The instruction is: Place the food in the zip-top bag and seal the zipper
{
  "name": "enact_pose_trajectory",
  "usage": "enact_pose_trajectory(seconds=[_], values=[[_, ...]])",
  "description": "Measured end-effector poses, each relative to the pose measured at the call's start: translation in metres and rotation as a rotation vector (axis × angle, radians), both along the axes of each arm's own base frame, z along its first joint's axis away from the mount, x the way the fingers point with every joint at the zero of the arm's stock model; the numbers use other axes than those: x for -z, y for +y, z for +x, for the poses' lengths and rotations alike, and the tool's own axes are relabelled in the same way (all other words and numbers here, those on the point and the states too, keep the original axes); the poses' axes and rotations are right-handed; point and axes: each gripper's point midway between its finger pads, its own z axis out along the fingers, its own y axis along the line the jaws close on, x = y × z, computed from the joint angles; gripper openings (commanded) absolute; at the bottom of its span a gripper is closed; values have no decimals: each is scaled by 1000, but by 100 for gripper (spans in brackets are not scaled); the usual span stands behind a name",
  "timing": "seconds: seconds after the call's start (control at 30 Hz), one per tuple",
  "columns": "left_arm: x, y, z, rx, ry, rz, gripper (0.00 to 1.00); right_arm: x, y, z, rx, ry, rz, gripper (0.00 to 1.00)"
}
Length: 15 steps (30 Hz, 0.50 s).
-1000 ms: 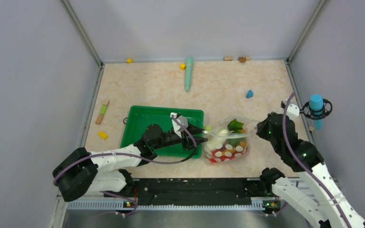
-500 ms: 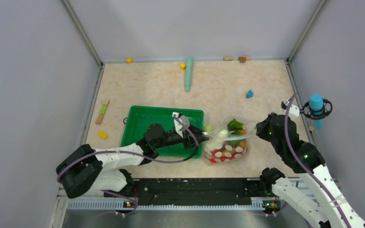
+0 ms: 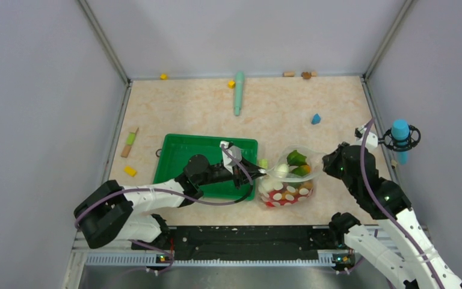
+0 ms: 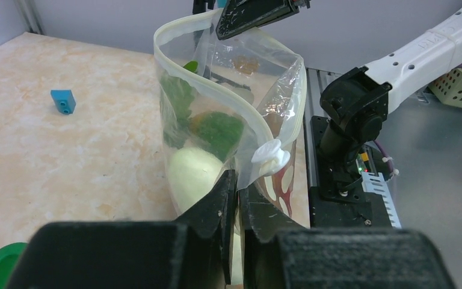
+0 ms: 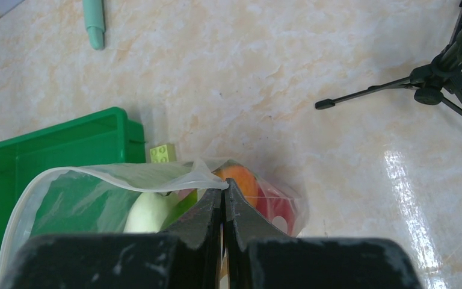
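Bright, even light is cast; glare is seen at four o'clock on the beige marbled tabletop (image 5: 397, 174) (right wrist view).

A tray (image 3: 180, 150) is sitting left of centre on the table (image 3: 186, 108). A zip-top bag (image 3: 286, 194) is standing just beside the tray's right end, mouth up, with toy food (image 3: 296, 159) lying inside. The left gripper (image 3: 257, 174) is pinching the bag's left rim and the right gripper (image 3: 326, 163) its right rim. A small block (image 3: 263, 162) is lying between tray and bag. A long stick (image 3: 239, 93) is lying well behind the tray, near the far wall. Another block (image 3: 130, 171) is lying left of the tray.
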Motion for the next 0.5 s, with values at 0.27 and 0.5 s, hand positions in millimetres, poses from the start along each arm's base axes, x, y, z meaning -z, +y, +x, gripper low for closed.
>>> enact_pose_trajectory(seconds=[0.27, 0.5], values=[[-2, 0, -2, 15, -14, -6, 0, 0, 1, 0, -5, -1, 3, 3], [-2, 0, -6, 32, -10, -2, 0, -4, 8, 1, -83, -19, -28, 51]])
